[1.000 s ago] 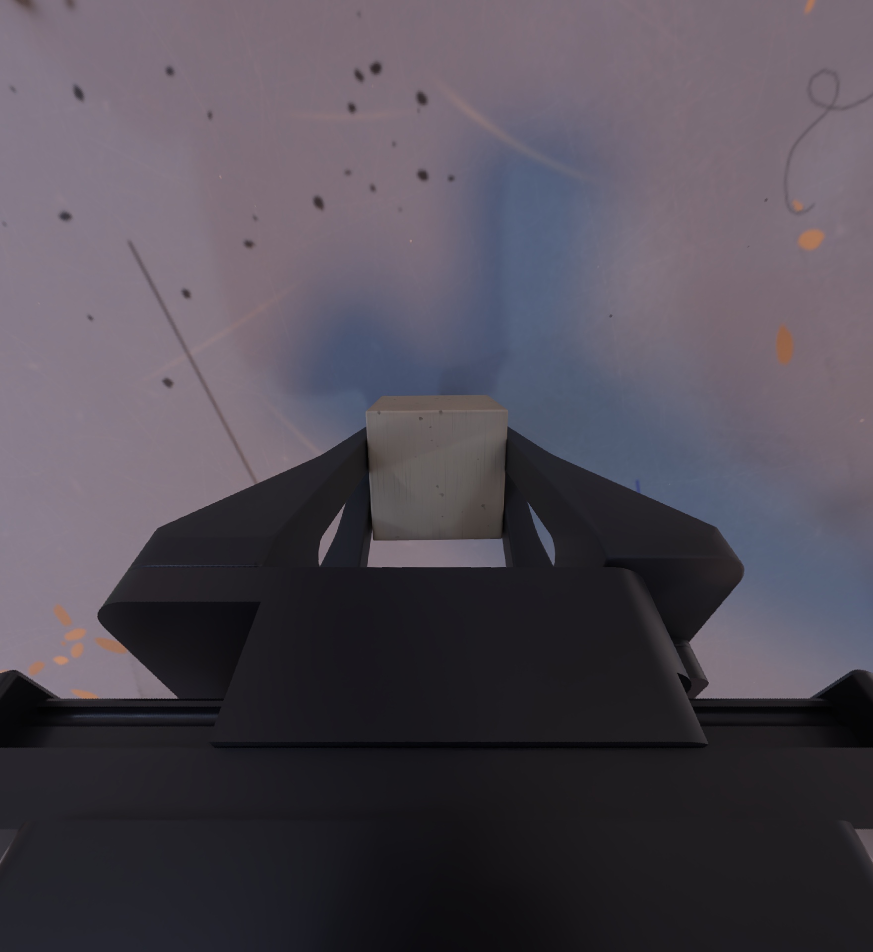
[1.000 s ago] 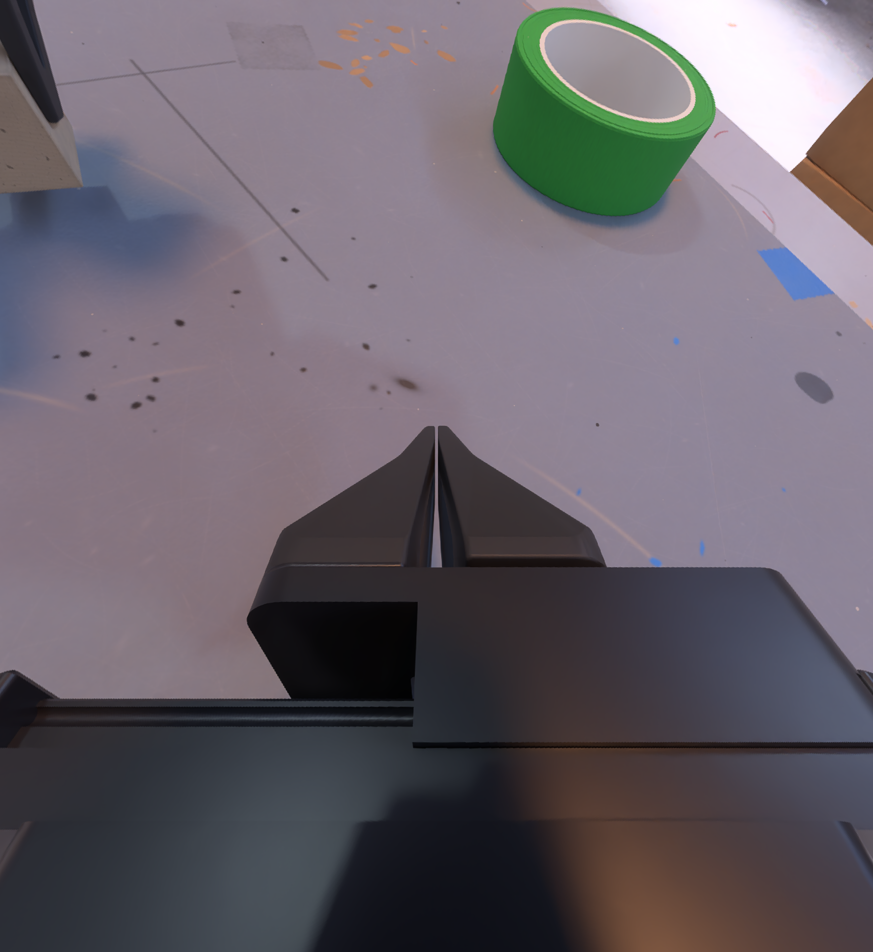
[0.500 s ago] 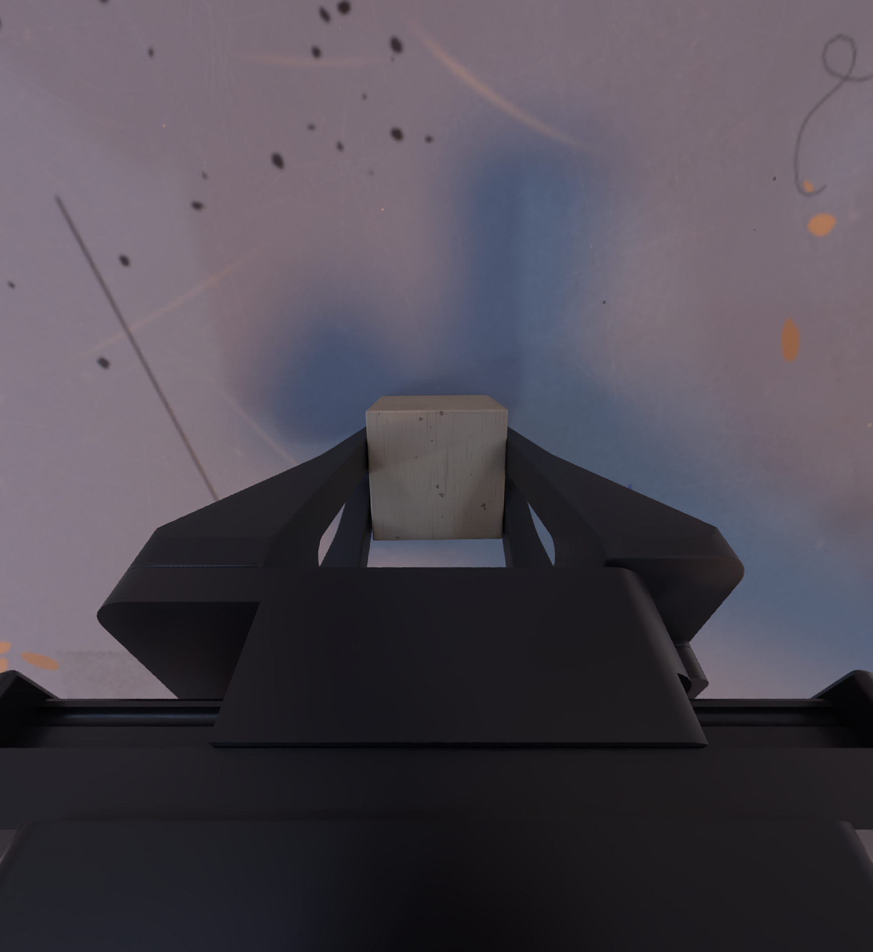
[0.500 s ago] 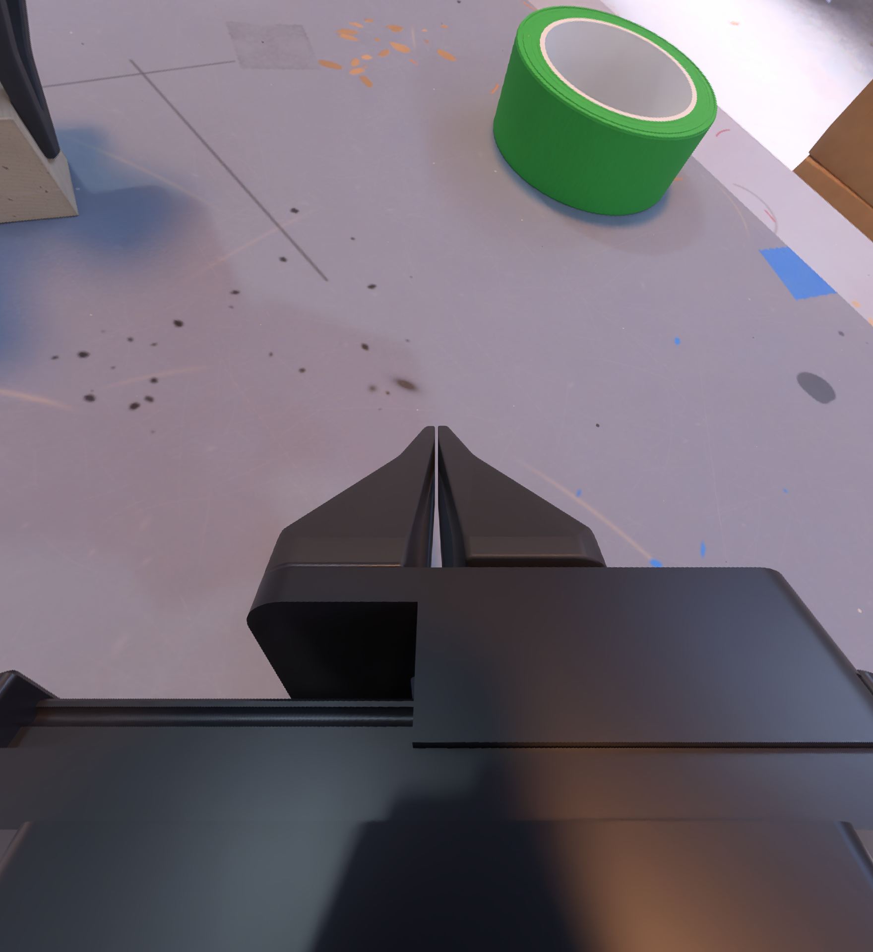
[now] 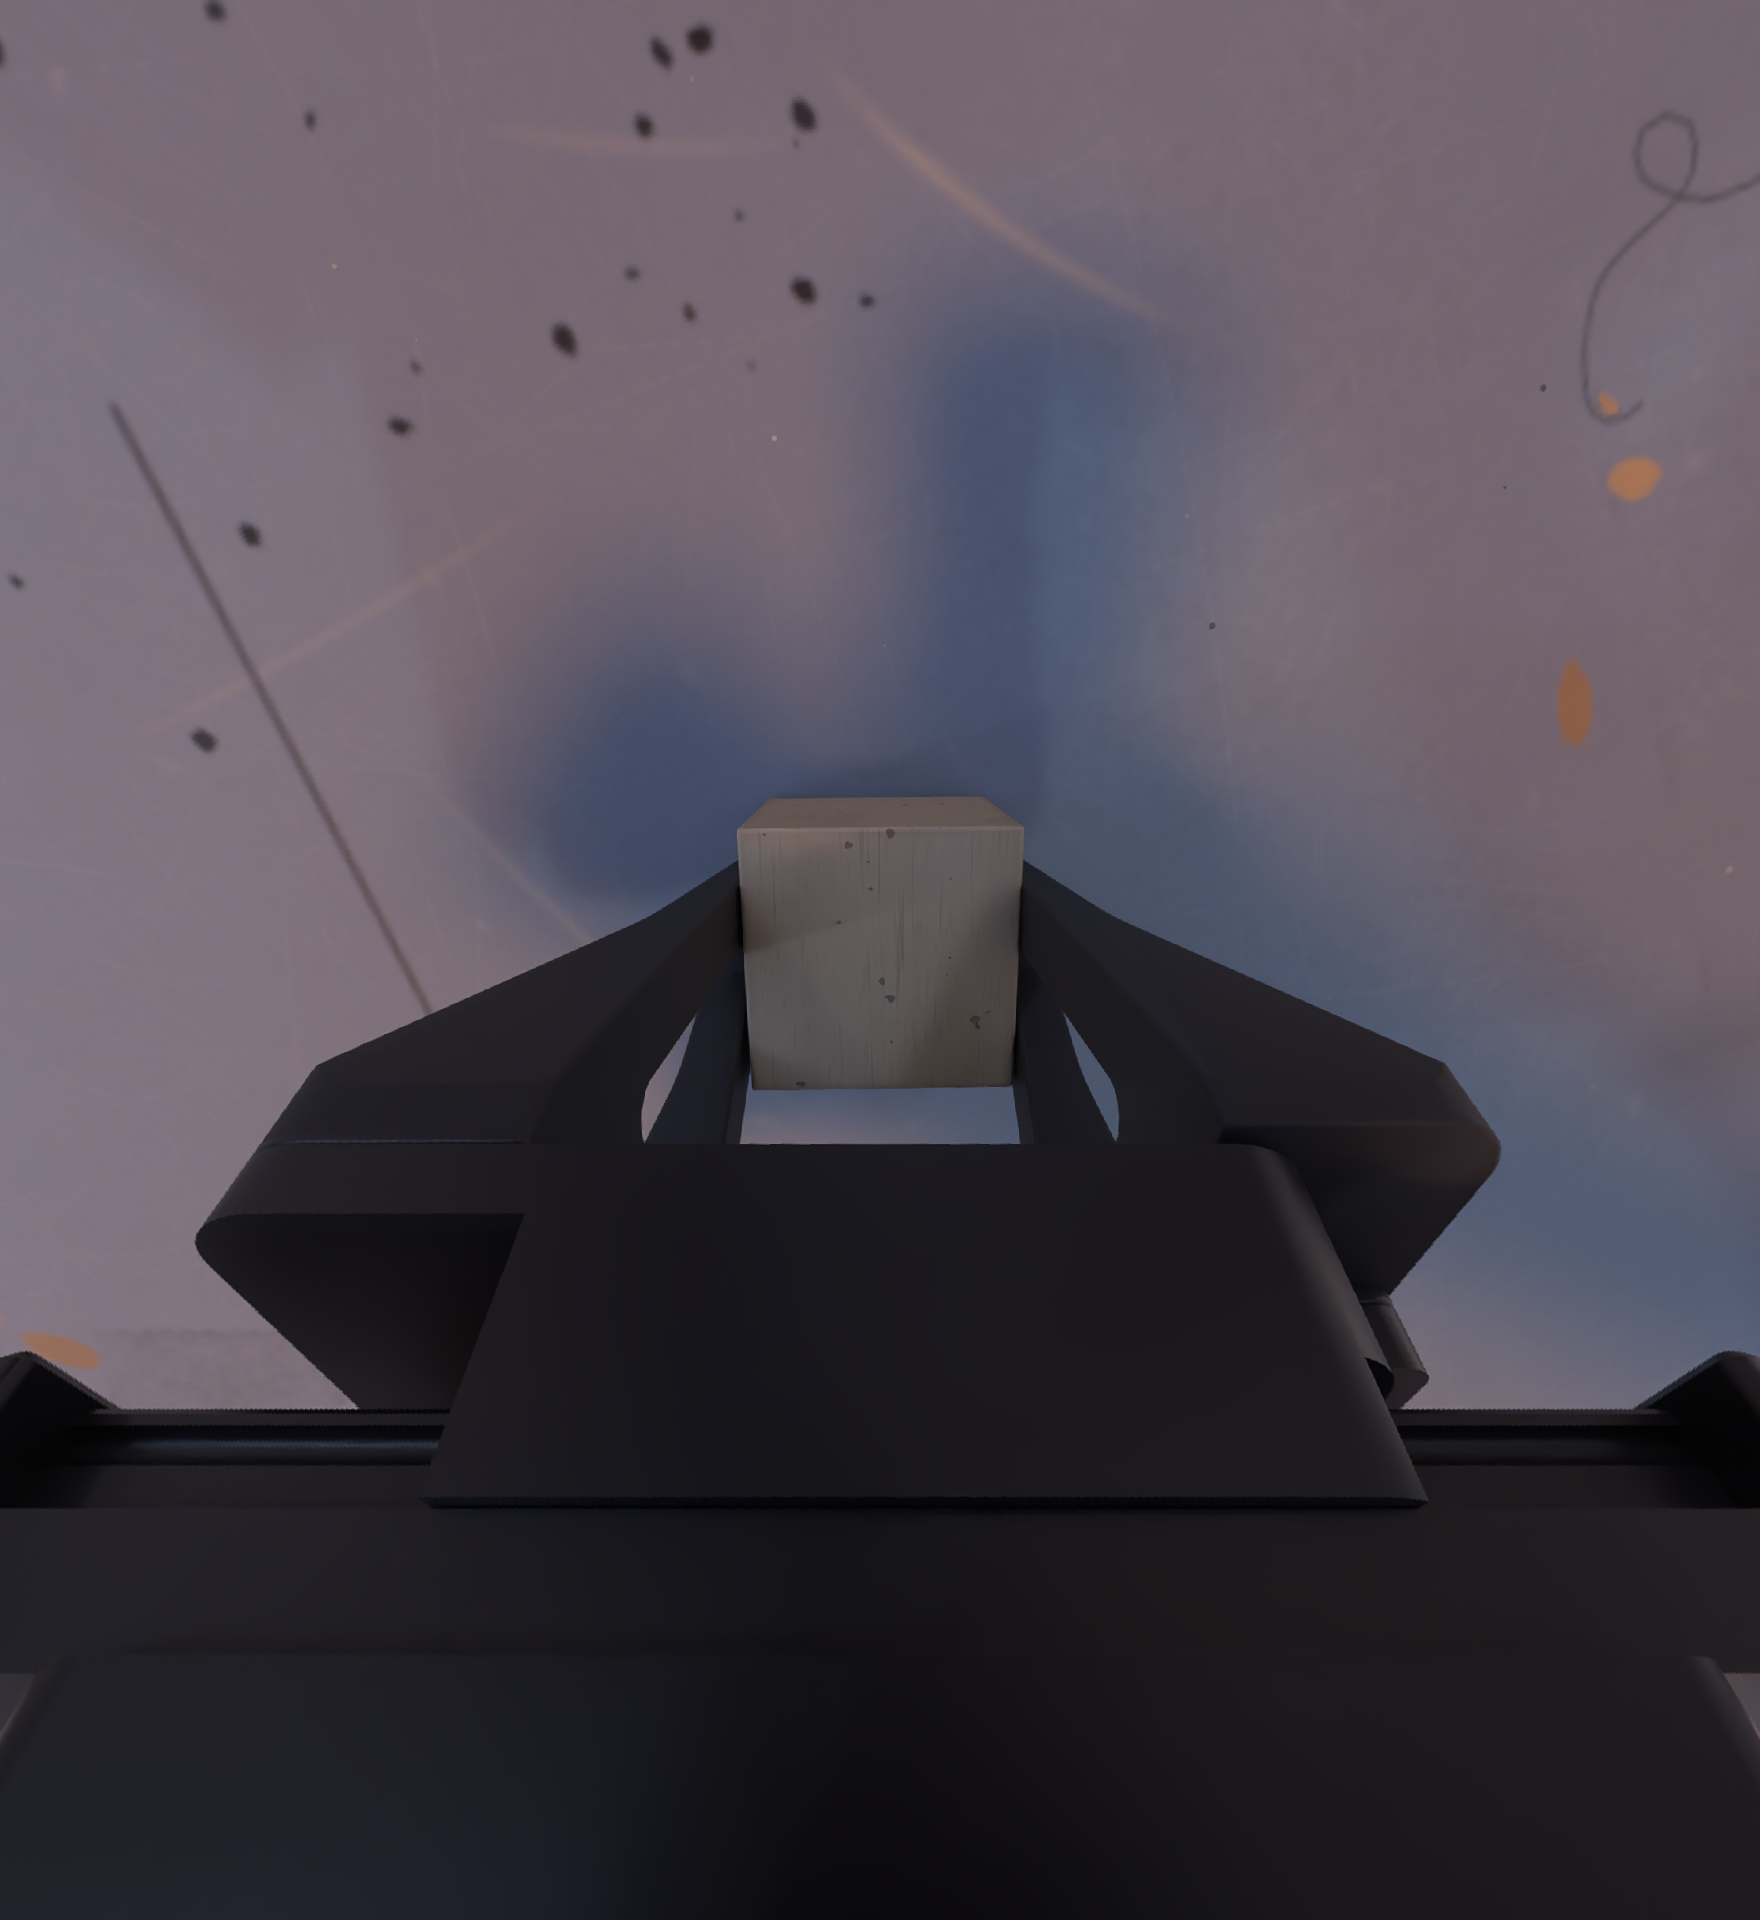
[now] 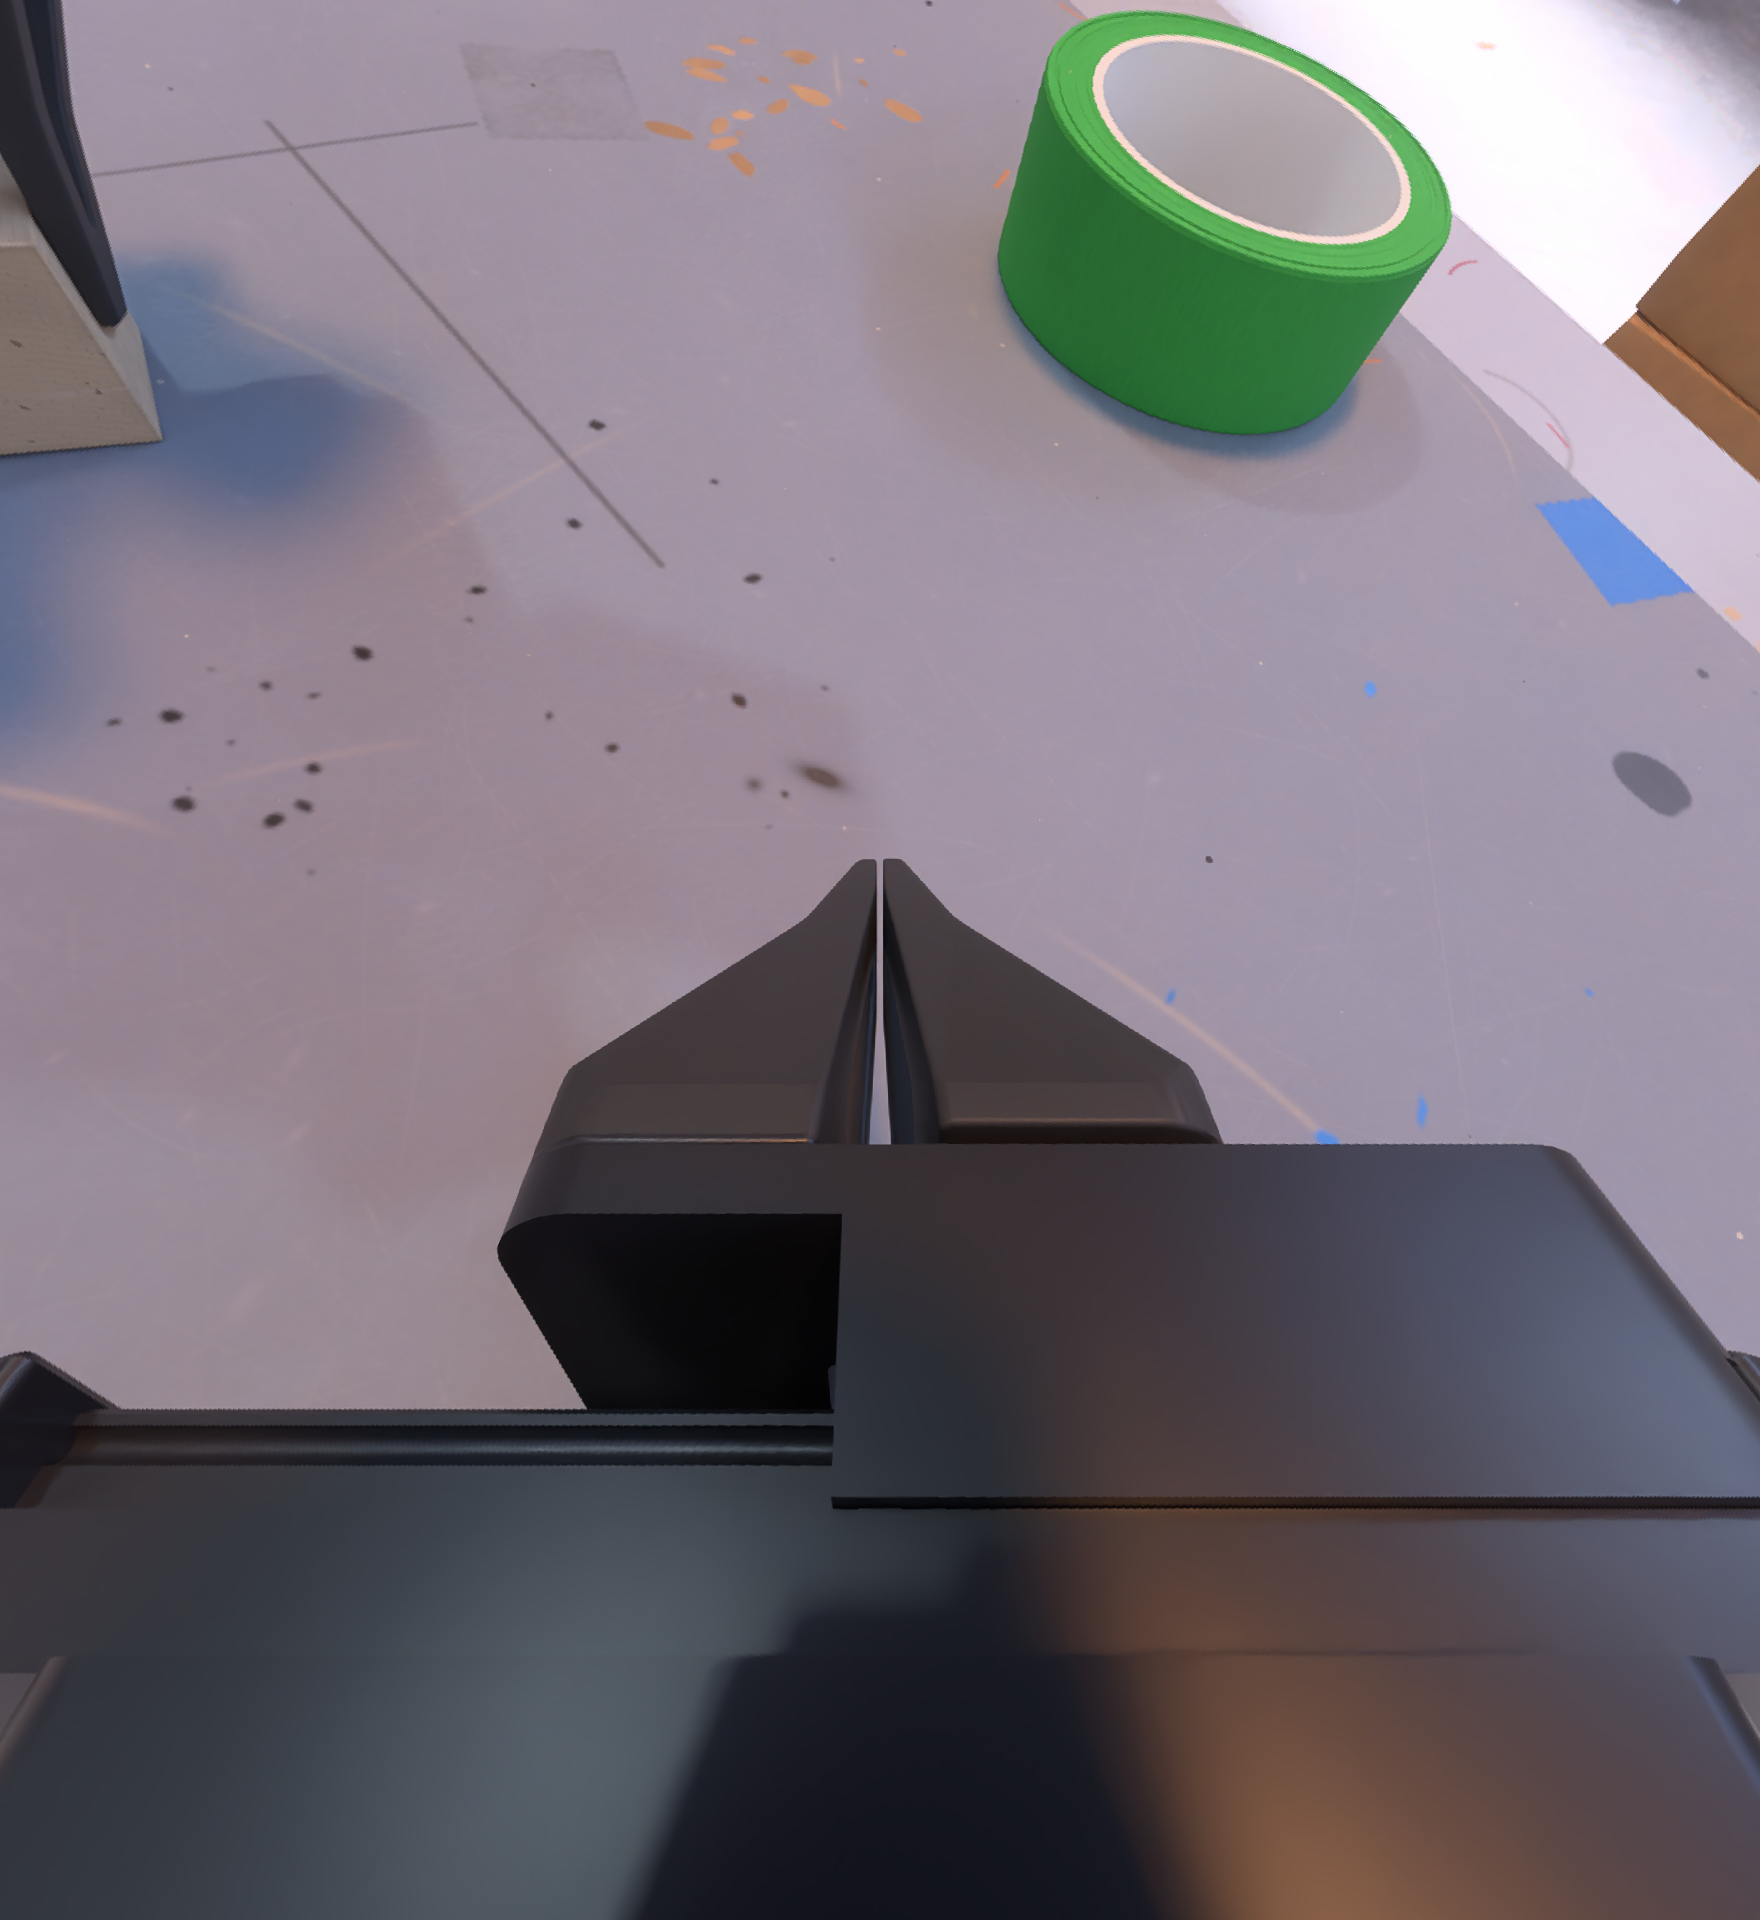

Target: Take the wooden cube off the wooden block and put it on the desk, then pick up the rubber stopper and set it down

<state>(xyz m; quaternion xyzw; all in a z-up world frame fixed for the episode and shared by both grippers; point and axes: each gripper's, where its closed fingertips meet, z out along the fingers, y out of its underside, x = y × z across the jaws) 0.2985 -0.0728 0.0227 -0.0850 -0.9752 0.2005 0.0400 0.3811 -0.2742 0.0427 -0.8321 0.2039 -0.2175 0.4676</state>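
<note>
One wooden cube (image 5: 881, 961) is clamped between the fingers of the left tool (image 5: 881, 935), low over the surface (image 5: 1271, 623); whether it touches cannot be told. Ahead and far left of the right tool (image 6: 879, 868), whose fingers are pressed together on nothing, the same cube (image 6: 19, 343) appears. One green tape roll (image 6: 1208, 281) stands ahead-right of it. Grey surface (image 6: 959, 623): black specks, orange flecks, blue smudge, one blue square patch (image 6: 1614, 551). One brown cardboard box (image 6: 1759, 312) lies beyond the right edge.
</note>
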